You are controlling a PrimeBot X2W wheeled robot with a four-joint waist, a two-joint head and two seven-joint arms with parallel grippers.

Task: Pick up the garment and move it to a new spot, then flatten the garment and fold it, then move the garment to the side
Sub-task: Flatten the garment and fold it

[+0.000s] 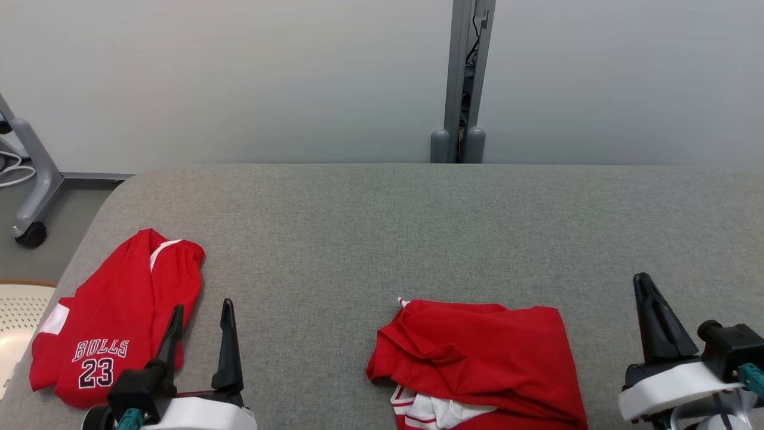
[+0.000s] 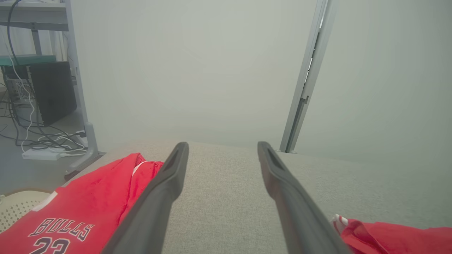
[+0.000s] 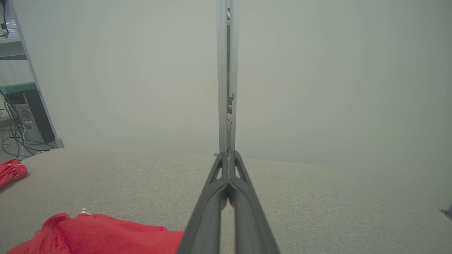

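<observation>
Lab-like workroom: grey partition wall (image 1: 239, 77), computer tower (image 2: 54, 93), tangled floor cables (image 2: 49, 138)

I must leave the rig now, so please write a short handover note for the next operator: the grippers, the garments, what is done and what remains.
Left gripper: open, empty, at the near left, next to the Bulls garment.
Right gripper: shut on nothing, at the near right, apart from the centre garment.
Bulls garment: lies folded at the left end of the grey table; it seems finished.
Centre garment: red, rumpled, white trim showing at its near edge; not held.
Left to do, probably: pick up, flatten, fold and set aside the centre garment.
</observation>
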